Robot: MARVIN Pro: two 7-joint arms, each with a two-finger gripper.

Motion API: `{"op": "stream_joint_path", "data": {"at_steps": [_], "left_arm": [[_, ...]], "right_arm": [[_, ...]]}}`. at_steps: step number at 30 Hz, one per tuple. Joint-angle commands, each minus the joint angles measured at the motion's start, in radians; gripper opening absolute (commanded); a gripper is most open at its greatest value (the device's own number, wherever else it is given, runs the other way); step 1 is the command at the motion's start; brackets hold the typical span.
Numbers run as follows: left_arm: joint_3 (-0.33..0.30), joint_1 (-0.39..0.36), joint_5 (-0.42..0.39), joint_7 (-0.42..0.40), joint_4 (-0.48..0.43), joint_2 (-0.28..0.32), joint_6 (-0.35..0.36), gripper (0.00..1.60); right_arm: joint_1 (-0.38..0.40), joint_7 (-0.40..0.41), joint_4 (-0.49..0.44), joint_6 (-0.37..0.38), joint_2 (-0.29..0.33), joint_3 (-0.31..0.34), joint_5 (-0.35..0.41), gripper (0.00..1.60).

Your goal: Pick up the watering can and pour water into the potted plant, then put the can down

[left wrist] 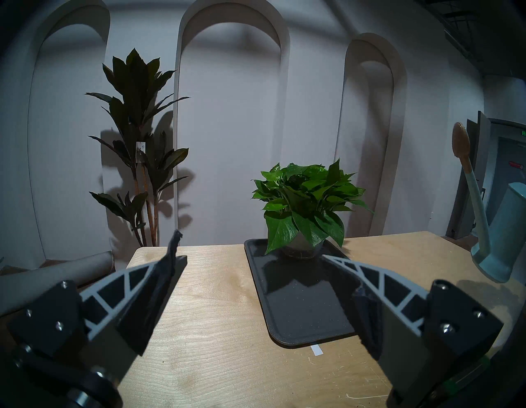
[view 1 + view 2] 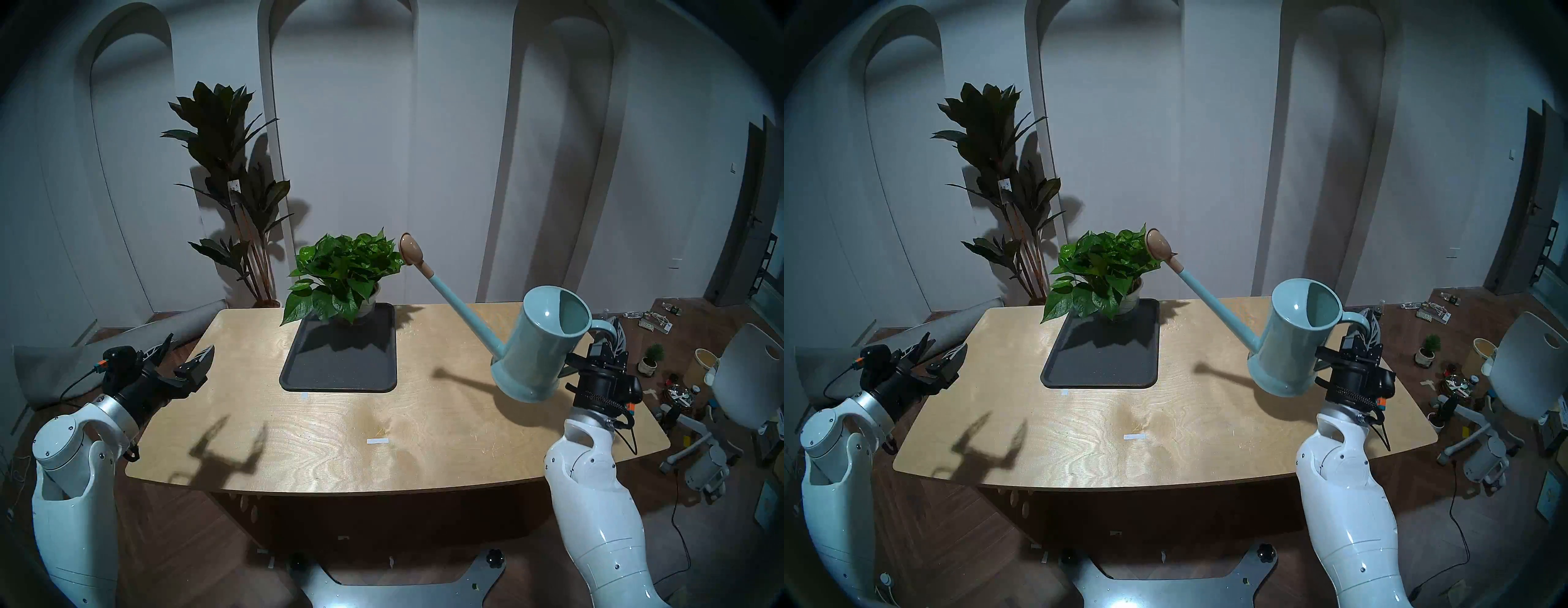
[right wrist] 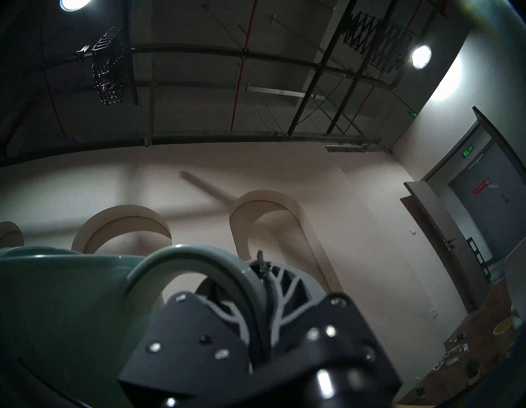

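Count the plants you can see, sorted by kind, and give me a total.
Bushy green potted plant on the black tray: 1
Tall dark-leaved plant behind the table: 1
Tiny green plant on the floor: 1
Total: 3

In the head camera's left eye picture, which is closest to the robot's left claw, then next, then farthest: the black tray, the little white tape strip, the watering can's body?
From the left gripper, which is open:
1. black tray, mid-table, just to its right.
2. white tape strip, on the table nearer the robot, farther right.
3. watering can, at the table's far right, held off the table by the right gripper.
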Motion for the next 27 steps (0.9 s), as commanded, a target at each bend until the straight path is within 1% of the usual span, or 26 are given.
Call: {"op": "stream_joint_path", "data": {"at_steps": [1, 2, 3, 4, 6, 8, 9, 10, 11, 13, 14, 16, 18, 19, 20, 22, 24, 25, 27], "left_arm": [[-0.001, -0.002, -0.001, -0.002, -0.019, 0.001, -0.004, 1.60], [-0.001, -0.002, -0.001, -0.002, -0.019, 0.001, -0.004, 1.60], [-0.001, -0.002, -0.001, -0.002, -0.018, 0.001, -0.004, 1.60], [-0.001, -0.002, -0.001, -0.002, -0.018, 0.001, -0.004, 1.60], [-0.001, -0.002, -0.001, -0.002, -0.018, 0.001, -0.004, 1.60], [-0.001, -0.003, -0.001, -0.002, -0.018, 0.001, -0.004, 1.60], [-0.001, -0.003, -0.001, -0.002, -0.018, 0.001, -0.004, 1.60], [-0.001, -0.003, -0.001, -0.002, -0.018, 0.001, -0.004, 1.60], [-0.001, -0.003, -0.001, -0.002, -0.018, 0.001, -0.004, 1.60], [-0.001, -0.003, -0.001, -0.002, -0.018, 0.001, -0.004, 1.60], [-0.001, -0.003, -0.001, -0.002, -0.018, 0.001, -0.004, 1.60], [-0.001, -0.003, -0.001, -0.002, -0.018, 0.001, -0.004, 1.60], [-0.001, -0.002, -0.001, -0.002, -0.018, 0.001, -0.004, 1.60], [-0.001, -0.002, -0.001, -0.002, -0.018, 0.001, -0.004, 1.60], [-0.001, -0.002, -0.001, -0.002, -0.019, 0.001, -0.004, 1.60], [-0.001, -0.002, -0.001, -0.002, -0.019, 0.001, -0.004, 1.60], [-0.001, -0.002, 0.000, -0.002, -0.019, 0.000, -0.004, 1.60], [-0.001, -0.002, 0.000, -0.002, -0.019, 0.000, -0.004, 1.60], [-0.001, -0.002, 0.000, -0.002, -0.020, 0.000, -0.003, 1.60]], "right_arm": [[0.077, 0.074, -0.020, 0.045, 0.087, -0.032, 0.116, 0.00], [0.098, 0.075, -0.005, 0.068, 0.090, -0.040, 0.117, 0.00], [0.098, 0.077, -0.007, 0.089, 0.097, -0.047, 0.120, 0.00], [0.113, 0.083, 0.007, 0.107, 0.098, -0.055, 0.129, 0.00], [0.118, 0.093, 0.012, 0.146, 0.106, -0.070, 0.136, 0.00], [0.141, 0.099, 0.036, 0.184, 0.104, -0.087, 0.138, 0.00], [0.136, 0.099, 0.034, 0.202, 0.104, -0.091, 0.142, 0.00], [0.136, 0.099, 0.034, 0.202, 0.104, -0.091, 0.142, 0.00], [0.153, 0.102, 0.052, 0.216, 0.101, -0.096, 0.144, 0.00], [0.162, 0.106, 0.068, 0.243, 0.099, -0.104, 0.148, 0.00], [0.183, 0.117, 0.097, 0.259, 0.092, -0.112, 0.155, 0.00], [0.181, 0.121, 0.099, 0.265, 0.090, -0.113, 0.156, 0.00], [0.204, 0.138, 0.148, 0.272, 0.077, -0.124, 0.166, 0.00], [0.204, 0.138, 0.148, 0.272, 0.077, -0.124, 0.166, 0.00], [0.225, 0.151, 0.188, 0.266, 0.068, -0.130, 0.176, 0.00], [0.222, 0.156, 0.193, 0.264, 0.065, -0.130, 0.178, 0.00], [0.252, 0.181, 0.251, 0.241, 0.054, -0.139, 0.186, 0.00], [0.252, 0.181, 0.251, 0.241, 0.054, -0.139, 0.186, 0.00], [0.268, 0.201, 0.283, 0.222, 0.050, -0.139, 0.196, 0.00]]}}
